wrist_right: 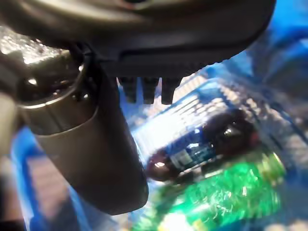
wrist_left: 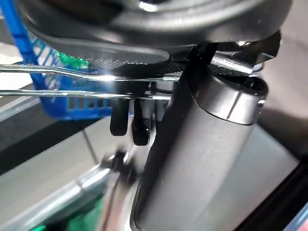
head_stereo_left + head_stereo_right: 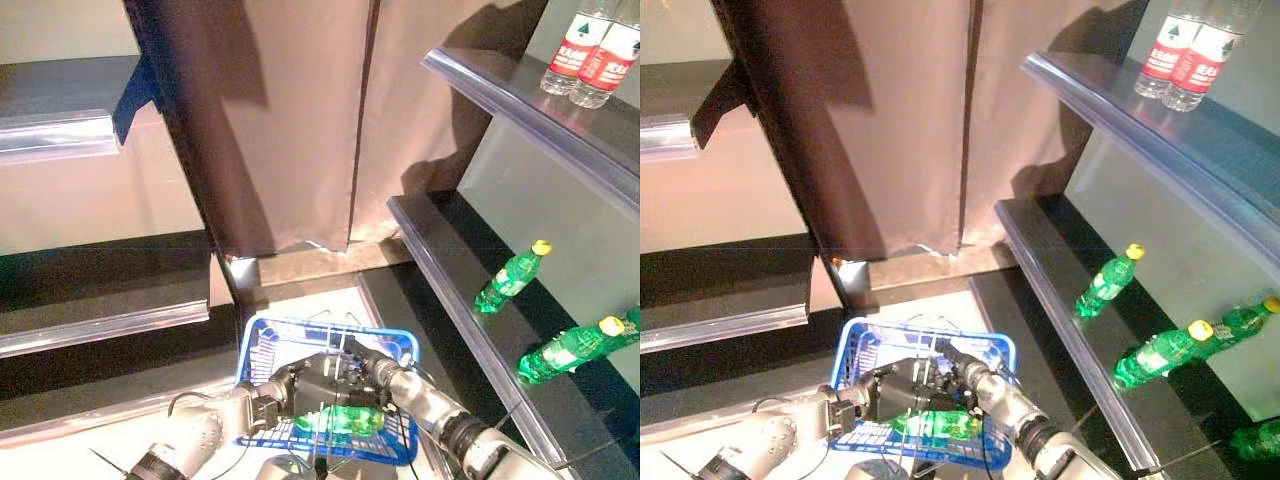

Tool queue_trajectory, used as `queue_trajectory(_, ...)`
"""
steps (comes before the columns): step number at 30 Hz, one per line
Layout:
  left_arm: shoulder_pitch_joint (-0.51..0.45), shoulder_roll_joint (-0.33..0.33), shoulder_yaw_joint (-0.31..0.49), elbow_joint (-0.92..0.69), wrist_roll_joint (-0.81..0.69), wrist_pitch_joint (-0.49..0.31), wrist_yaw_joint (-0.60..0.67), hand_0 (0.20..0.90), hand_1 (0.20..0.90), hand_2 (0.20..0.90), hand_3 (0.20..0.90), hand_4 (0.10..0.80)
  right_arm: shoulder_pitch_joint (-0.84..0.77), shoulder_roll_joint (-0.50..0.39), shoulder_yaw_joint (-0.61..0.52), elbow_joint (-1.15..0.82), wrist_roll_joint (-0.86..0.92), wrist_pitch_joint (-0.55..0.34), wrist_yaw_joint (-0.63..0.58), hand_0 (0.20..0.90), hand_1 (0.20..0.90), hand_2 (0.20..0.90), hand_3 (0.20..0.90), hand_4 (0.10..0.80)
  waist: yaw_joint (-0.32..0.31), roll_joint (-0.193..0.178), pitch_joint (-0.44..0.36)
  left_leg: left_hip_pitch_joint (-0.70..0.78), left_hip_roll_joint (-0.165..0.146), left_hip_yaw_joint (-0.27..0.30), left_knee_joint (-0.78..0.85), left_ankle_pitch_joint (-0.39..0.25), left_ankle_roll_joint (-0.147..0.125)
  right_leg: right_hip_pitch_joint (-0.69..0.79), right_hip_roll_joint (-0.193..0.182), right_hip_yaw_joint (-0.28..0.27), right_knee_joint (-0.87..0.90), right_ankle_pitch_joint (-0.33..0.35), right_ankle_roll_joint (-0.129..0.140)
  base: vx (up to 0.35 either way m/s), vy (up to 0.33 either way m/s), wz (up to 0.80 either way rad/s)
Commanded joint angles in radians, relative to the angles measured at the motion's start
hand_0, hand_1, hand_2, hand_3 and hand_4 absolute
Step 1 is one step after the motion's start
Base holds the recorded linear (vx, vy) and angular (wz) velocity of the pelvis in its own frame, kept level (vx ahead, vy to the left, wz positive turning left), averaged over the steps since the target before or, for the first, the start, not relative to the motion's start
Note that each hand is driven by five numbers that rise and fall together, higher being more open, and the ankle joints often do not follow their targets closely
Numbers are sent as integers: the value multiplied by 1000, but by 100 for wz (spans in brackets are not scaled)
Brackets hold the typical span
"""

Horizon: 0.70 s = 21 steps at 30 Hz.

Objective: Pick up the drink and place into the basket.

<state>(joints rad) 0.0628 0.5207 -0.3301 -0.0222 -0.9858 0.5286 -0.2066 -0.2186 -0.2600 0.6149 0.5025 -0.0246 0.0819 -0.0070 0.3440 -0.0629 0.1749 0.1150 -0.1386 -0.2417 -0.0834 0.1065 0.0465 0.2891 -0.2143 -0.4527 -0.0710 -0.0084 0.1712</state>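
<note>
I hold the blue basket (image 3: 262, 352) at six o'clock in my head view, my left hand (image 2: 126, 126) curled around its chrome wire handle (image 2: 72, 81), which runs across the wrist view just above my fingertips. My right hand (image 3: 372, 366) hangs over the basket's open top, fingers straight and relaxed, holding nothing. Below them in the right wrist view lies the green drink bottle (image 1: 226, 192) on its side on the basket floor, with a dark bottle (image 1: 202, 149) just beside it. So I judge the placing is essentially done and the step in hand is getting my right hand out cleanly.

To do that well, I should lift straight up, fingers kept straight, so nothing catches the wire handle or the basket rim, and only then swing away. My left hand should hold its grip level; tipping the basket would roll the bottles.

On the shelf (image 3: 470, 300) at three to four o'clock more green bottles (image 3: 512, 277) stand upright with yellow caps, and clear water bottles (image 3: 592, 50) stand on the upper shelf at one o'clock, well apart from my hands.
</note>
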Motion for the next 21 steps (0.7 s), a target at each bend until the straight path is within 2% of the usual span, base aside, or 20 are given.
queue_trajectory(1, -96, -161, 183, -226, -257, -327, -103, 300, 300, 300, 200, 100, 78, -65, -77, -139, 188, -151, -33, 900, 900, 900, 900, 800, -59, 33, -138, 61, 43, 171, 58, -223, -8, -128, 4, 118, 20, 56, -8, -83, -79, -35)
queue_trajectory(4, -56, -176, 270, -93, -240, -378, -100, 300, 300, 300, 200, 100, 190, -69, -182, -230, 250, -206, 69, 900, 900, 900, 900, 800, -126, 40, -124, 65, 51, 216, 63, -230, -8, -144, 17, 167, 15, 56, -12, -72, -64, -38)
queue_trajectory(7, -29, -195, 318, 48, -237, -457, -92, 300, 300, 300, 200, 100, 253, -79, -258, -257, 309, -208, 160, 900, 900, 900, 900, 800, -183, 42, -112, 68, 60, 264, 67, -232, -14, -151, 35, 211, 0, 56, -23, -64, -77, -54)
queue_trajectory(11, -13, -211, 357, 207, -202, -528, -103, 300, 300, 300, 200, 100, 294, -92, -324, -231, 347, -190, 187, 900, 900, 900, 900, 800, -233, 40, -102, 70, 69, 316, 75, -236, -23, -151, 53, 251, -14, 55, -34, -55, -88, -49)
queue_trajectory(15, -1, -221, 386, 337, -164, -573, -112, 300, 300, 300, 200, 100, 317, -76, -376, -148, 389, -168, 194, 900, 900, 900, 900, 800, -265, 39, -95, 73, 75, 345, 77, -238, -28, -154, 69, 277, -16, 54, -39, -48, -66, -33)
queue_trajectory(17, 3, -238, 418, 462, -187, -580, -158, 300, 300, 300, 200, 100, 330, -47, -422, -13, 425, -175, 215, 900, 900, 900, 900, 800, -286, 41, -93, 76, 82, 363, 65, -233, -32, -158, 84, 296, -16, 50, -44, -61, -67, -18)
queue_trajectory(21, -19, -251, 427, 593, -225, -569, -210, 300, 300, 300, 200, 100, 303, -24, -478, 229, 517, -194, 232, 900, 900, 900, 900, 800, -298, 45, -98, 77, 93, 389, 49, -225, -38, -163, 104, 312, -16, 44, -52, -40, -58, -29)
